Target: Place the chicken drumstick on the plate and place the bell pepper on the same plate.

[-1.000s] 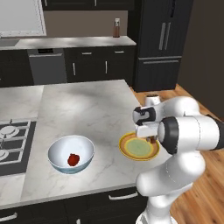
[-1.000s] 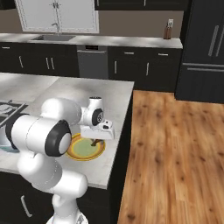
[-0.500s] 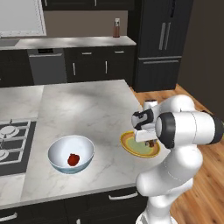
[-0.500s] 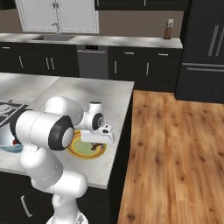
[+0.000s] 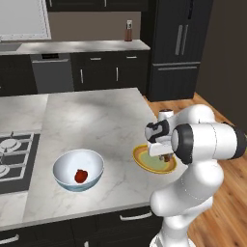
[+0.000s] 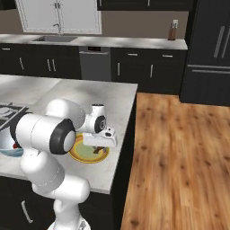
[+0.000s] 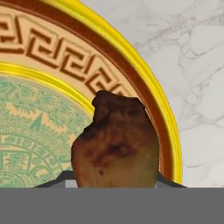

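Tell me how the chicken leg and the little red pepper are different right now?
The chicken drumstick is brown and lumpy; the bell pepper is red, shiny and round. The drumstick is over the plate, at the robot's hand; the pepper sits in the white bowl, away from the hand. Both are small foods, far smaller than their dishes.

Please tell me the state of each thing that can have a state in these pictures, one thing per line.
chicken drumstick: between the finger tips, over the plate's rim
gripper: low over the plate, closed on the drumstick
plate: on the counter near its edge
bell pepper: lying in the white bowl
white bowl: upright on the counter, beside the stove
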Available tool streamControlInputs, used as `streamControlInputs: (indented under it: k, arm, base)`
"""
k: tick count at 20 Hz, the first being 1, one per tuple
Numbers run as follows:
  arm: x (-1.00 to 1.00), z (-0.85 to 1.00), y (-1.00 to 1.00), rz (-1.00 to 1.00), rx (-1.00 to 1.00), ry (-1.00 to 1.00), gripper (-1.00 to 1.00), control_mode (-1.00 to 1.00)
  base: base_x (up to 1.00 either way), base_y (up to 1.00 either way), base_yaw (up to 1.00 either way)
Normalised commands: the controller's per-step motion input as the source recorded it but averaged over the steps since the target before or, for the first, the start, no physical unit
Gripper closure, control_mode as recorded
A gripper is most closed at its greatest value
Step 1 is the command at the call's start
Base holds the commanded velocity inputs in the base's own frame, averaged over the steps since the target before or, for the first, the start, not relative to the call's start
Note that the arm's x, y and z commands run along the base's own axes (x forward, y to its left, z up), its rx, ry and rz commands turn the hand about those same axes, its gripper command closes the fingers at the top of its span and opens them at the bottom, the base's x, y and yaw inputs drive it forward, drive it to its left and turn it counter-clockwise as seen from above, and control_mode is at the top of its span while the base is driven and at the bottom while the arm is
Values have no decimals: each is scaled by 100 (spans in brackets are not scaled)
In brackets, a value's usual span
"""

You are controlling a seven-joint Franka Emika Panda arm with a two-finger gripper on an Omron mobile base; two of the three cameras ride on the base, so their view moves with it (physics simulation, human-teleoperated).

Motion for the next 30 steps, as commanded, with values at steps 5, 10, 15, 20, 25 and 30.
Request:
streamControlInputs:
  k: [5,10,15,20,25,30]
  arm:
    - [0,0,0,0,0,0,-100,-100]
    - [0,29,1,0,0,-1,-100,-100]
    - [-3,61,19,0,0,-5,-100,-100]
    - [-13,57,39,0,-2,-5,-100,-100]
    - [-12,47,61,0,-1,-3,-100,-100]
    - [-8,36,64,0,0,0,-100,-100]
  base:
    - [0,0,0]
    - [0,0,0]
    - [0,0,0]
    - [0,0,0]
    - [0,0,0]
    - [0,0,0]
